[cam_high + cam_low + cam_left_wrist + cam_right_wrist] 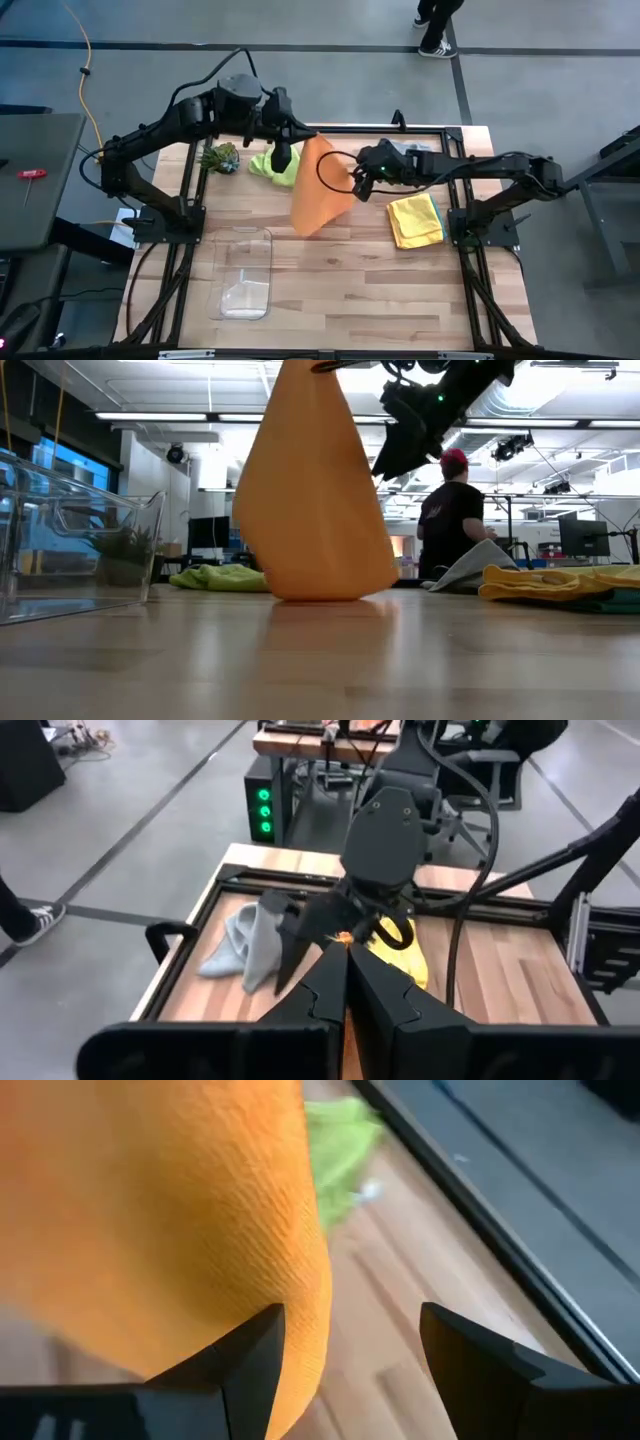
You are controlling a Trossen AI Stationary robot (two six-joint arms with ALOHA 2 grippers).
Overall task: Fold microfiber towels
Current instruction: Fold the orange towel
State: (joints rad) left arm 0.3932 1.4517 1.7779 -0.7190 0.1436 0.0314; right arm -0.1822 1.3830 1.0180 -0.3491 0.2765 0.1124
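While no brand, label or writing can be read anywhere, the wooden table (340,280) carries a clear plastic bin (243,272) near its front left. The orange towel (318,186) hangs mid-table with its long axis vertical, narrow top pinched in the left gripper (297,133), whose fingers are closed on it, wide bottom edge touching the tabletop. The right gripper (357,183) sits just beside the towel's right edge, fingers spread wide, one finger (255,1355) against the cloth, gripping nothing. The yellow towel (414,219) lies flat on the teal towel (439,213) at right. The lime green towel (272,166) lies crumpled below the left gripper, the grey towel (243,945) at the far edge. A small spiky plant (220,157) stands at the back left.
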